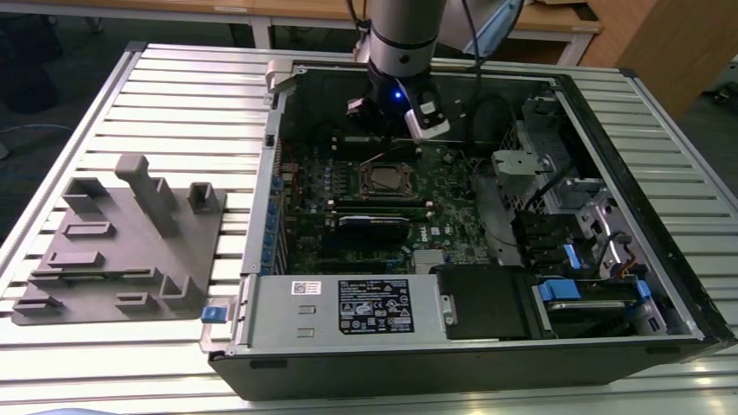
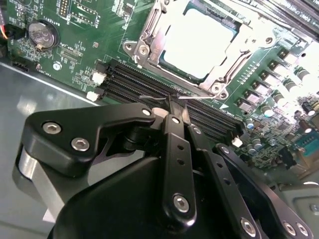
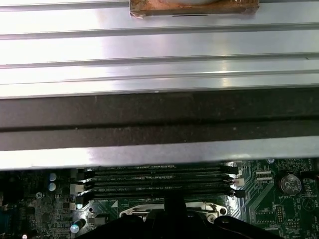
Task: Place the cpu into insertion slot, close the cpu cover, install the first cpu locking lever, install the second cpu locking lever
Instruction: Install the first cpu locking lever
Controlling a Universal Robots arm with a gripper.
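pressed shut at the gripper: fingers flat together, no gap between them, tips down over the long black memory slots. right at those tips, a thin wire locking lever, touching or just short of touching; cannot tell whether pinched or merely pushed. long axis of the lever crosswise to the fingers, at a slant to the memory slots and to the nearest edge of the insertion slot. just beyond that edge, the cpu, already seated, its bright metal top showing through the window of the cpu cover, which lies flat and closed over it. in the exterior view, the socket sits at six o'clock from the gripper, near but apart, with the lever-side edge running nine to three. by these signs, probably a lever step in hand, with chip and cover done. further out, the green motherboard inside the open computer case.
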